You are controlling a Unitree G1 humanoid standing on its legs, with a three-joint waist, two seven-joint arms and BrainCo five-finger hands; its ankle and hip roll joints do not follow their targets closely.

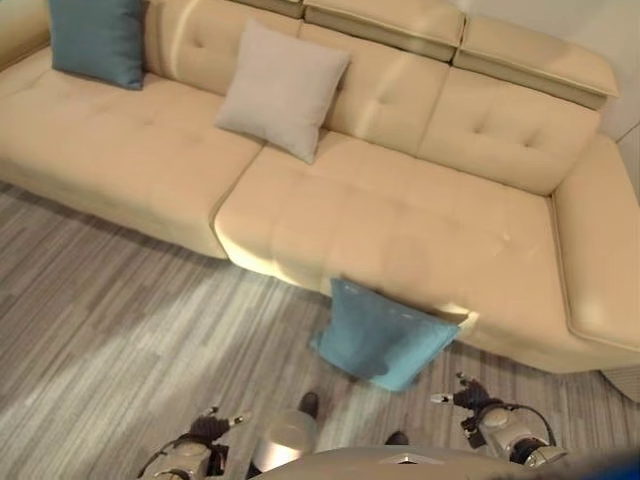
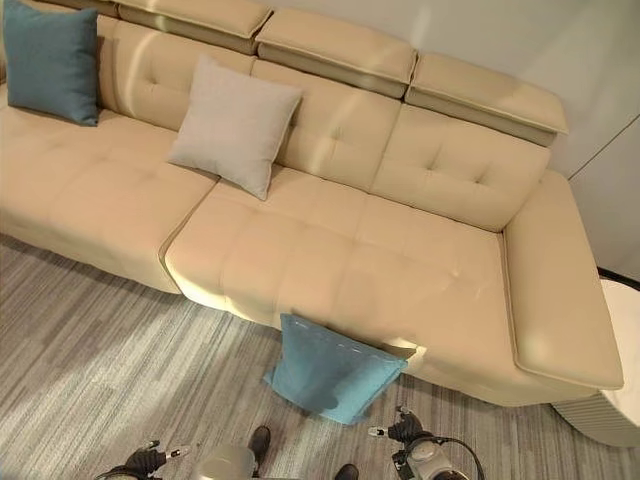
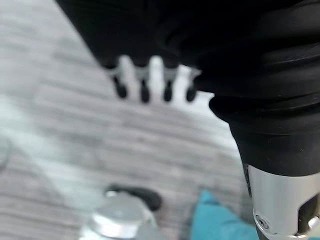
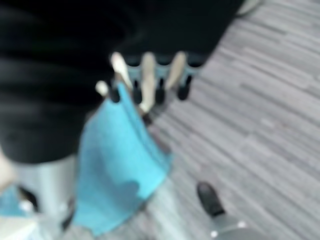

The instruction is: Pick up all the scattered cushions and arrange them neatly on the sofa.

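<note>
Looking down through the left eye view, we see a cream sofa [image 1: 400,230] with a teal cushion [image 1: 97,40] propped at its far left end and a grey cushion [image 1: 282,90] leaning against the backrest just right of it, well apart from a second teal cushion [image 1: 385,335] that sits on the grey striped floor [image 1: 110,330], tilted up against the sofa's front edge. Our left hand [image 1: 208,427] hangs low at the bottom edge, our right hand [image 1: 470,398] just right of the fallen cushion and not touching it. In the right eye view the same layout holds, with a pale round stool [image 2: 615,400] beside the sofa's right arm. In the left wrist view our left hand's fingers [image 3: 144,85] hang straight and relaxed over the floor, holding nothing, with a corner of the fallen teal cushion showing beyond. In the right wrist view our right hand's fingers [image 4: 147,80] are likewise straight and empty, the teal cushion lying on the floor past them.
</note>
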